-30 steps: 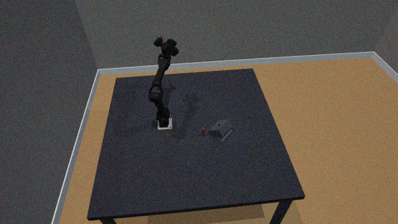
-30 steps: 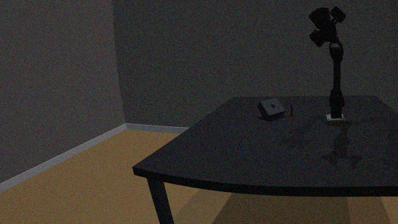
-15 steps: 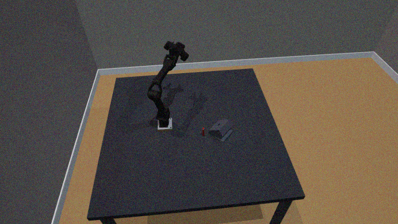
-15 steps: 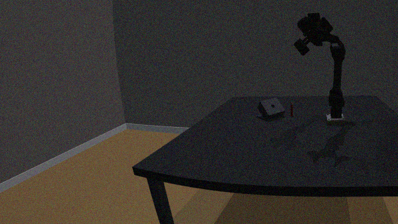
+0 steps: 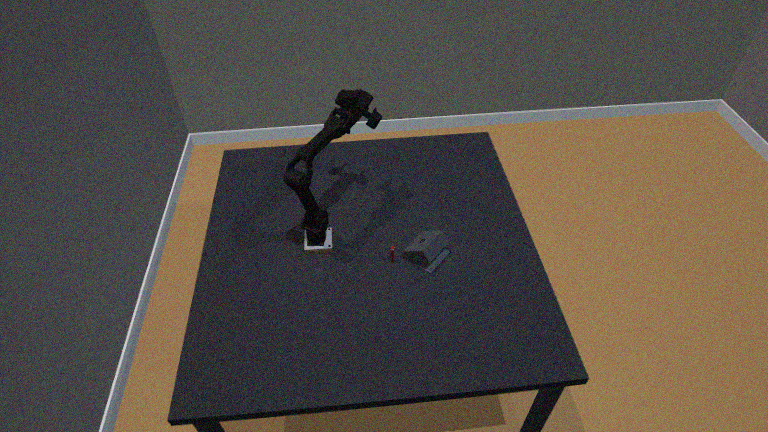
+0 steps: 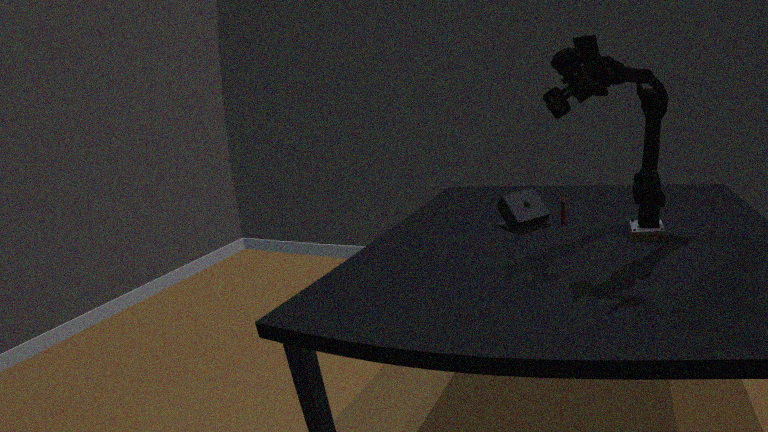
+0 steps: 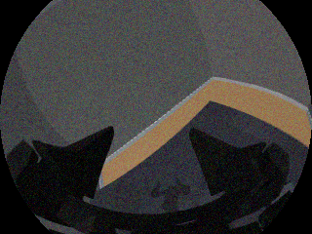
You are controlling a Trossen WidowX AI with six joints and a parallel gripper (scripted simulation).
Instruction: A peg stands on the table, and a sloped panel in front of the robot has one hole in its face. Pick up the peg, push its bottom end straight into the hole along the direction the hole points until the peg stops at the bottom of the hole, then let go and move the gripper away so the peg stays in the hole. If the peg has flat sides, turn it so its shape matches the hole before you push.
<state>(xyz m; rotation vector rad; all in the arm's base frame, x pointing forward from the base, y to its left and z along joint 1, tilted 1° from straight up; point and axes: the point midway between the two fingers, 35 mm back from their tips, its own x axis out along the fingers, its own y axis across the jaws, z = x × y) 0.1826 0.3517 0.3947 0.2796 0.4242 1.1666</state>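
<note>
A red peg stands upright on the dark table, between the arm's base and the panel. The grey sloped panel has one small dark hole in its face. The shapes of the hole and of the peg's cross-section are too small to tell. My gripper is open and empty, high above the table, well away from the peg and the panel. Neither peg nor panel shows in the wrist view.
The arm's white base plate sits on the table. A thin pale strip lies along the panel's lower side in the top view. The arm's shadow falls on the table. Walls and orange floor surround it.
</note>
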